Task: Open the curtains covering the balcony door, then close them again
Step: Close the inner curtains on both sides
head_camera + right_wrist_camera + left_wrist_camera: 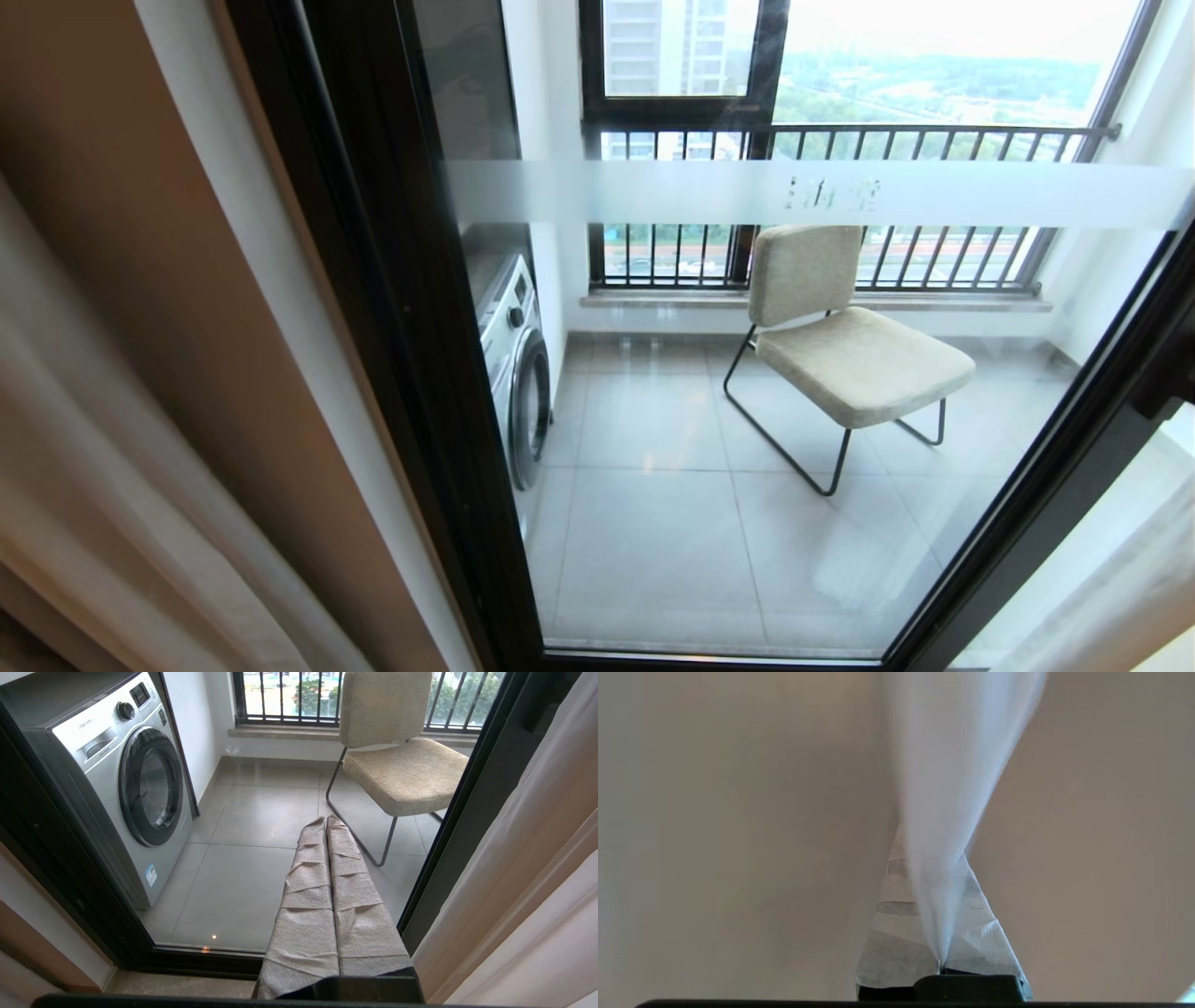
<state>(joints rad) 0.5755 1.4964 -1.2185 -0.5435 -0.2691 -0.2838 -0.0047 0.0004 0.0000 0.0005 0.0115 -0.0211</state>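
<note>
Nearest item: our left gripper [941, 956], its cloth-wrapped fingers [896, 952] pressed together and pinching a fold of the curtains [952, 788]. The pinched layer is thin, see-through white sheer, rising from the fingertips in a narrow twisted pleat; thick, opaque cream-beige fabric fills the wrist view on both sides of it.

Second item: our right gripper [327, 826], beige-wrapped fingers [308, 891] pressed flat against each other, holding nothing, pointing at the glass low down.

Third item: the curtains as drawn back. In the head view, cream-beige pleats [121, 448] hang at our left edge, and pale sheer [1111, 579] hangs at our lower right, beside the frame. The glass between them is uncovered.

Fourth item: the balcony door [373, 280], tall glass panels in dark brown-black metal frames. A frosted horizontal band [653, 191] crosses the glass; it bears small characters, too faint for us to read.

Fifth item, behind the glass: a silver front-loading washing machine [126, 788] to the left, with a small brand mark on its panel and a blue-and-white sticker low on its front, both illegible. Farther right, a beige upholstered chair on a thin black wire frame [840, 345].

Farthest: a black-railed window [840, 140].
</note>
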